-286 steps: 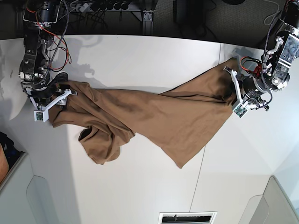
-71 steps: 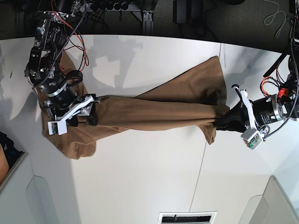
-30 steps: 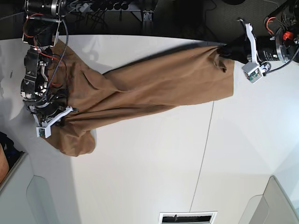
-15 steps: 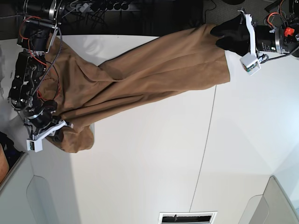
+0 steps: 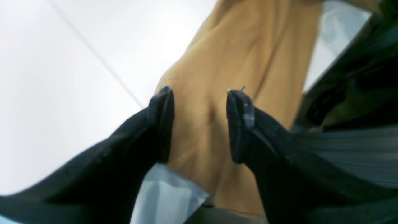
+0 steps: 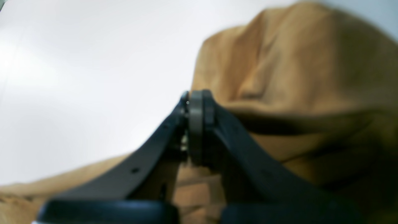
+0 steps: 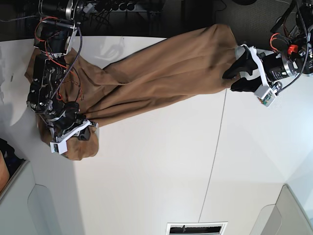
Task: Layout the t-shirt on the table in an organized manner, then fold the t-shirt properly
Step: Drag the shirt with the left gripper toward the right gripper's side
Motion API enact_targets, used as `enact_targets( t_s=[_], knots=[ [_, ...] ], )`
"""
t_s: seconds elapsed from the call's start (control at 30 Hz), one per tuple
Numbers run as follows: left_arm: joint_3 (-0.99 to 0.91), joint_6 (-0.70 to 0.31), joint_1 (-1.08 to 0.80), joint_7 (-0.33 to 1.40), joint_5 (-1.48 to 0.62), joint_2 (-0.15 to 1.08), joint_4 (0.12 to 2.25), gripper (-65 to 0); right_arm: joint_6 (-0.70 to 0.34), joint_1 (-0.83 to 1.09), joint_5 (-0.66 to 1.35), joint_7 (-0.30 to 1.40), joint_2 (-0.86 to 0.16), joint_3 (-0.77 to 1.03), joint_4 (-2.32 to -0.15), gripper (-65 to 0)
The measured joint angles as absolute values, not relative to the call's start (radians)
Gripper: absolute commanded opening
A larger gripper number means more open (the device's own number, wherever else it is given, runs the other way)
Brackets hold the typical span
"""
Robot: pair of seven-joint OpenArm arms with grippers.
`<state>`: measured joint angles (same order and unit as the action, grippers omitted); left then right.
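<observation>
The tan t-shirt (image 7: 161, 83) lies stretched in long folds across the back of the white table (image 7: 156, 171), its far right corner reaching past the back edge. My left gripper (image 7: 232, 78) is open at the shirt's right edge; in the left wrist view (image 5: 200, 93) its fingers stand wide apart with the t-shirt (image 5: 248, 46) beyond them. My right gripper (image 7: 80, 134) sits on the shirt's bunched lower-left corner. In the right wrist view (image 6: 196, 96) its fingers are pressed together with the t-shirt (image 6: 295, 62) bunched around them.
A thin dark seam (image 7: 215, 161) runs across the table's right part. Cables and dark equipment (image 7: 117, 7) line the back edge. A vent (image 7: 195, 228) sits at the front edge. Grey angled panels close off the front corners.
My left gripper has let go of the shirt's right corner and risen higher above the table with its fingers apart. My right gripper has shifted right, bunching the shirt's lower-left corner.
</observation>
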<state>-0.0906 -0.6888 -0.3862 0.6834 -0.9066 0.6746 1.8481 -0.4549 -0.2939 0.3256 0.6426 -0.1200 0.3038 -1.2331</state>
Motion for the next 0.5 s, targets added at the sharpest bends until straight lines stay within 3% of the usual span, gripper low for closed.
enact_targets(
  t_s=[0.2,0.4,0.5],
  knots=[
    [0.045,-0.689,-0.35,0.662,-0.859,0.619,1.658,-35.1,-0.511,-0.3,0.292,0.595,-0.128,0.304,-1.129,-65.0],
    [0.104,-0.704,-0.324,0.624,-0.892,0.567,1.582,-35.1,-0.439,-0.308,0.261,0.543,-0.164,0.302,-1.088,-65.0],
    [0.122,-0.701,-0.329,0.686,-0.958,0.538,1.594,-35.1,-0.434,-0.31,0.26,0.546,-0.217,0.301,-1.086,-65.0]
  ],
)
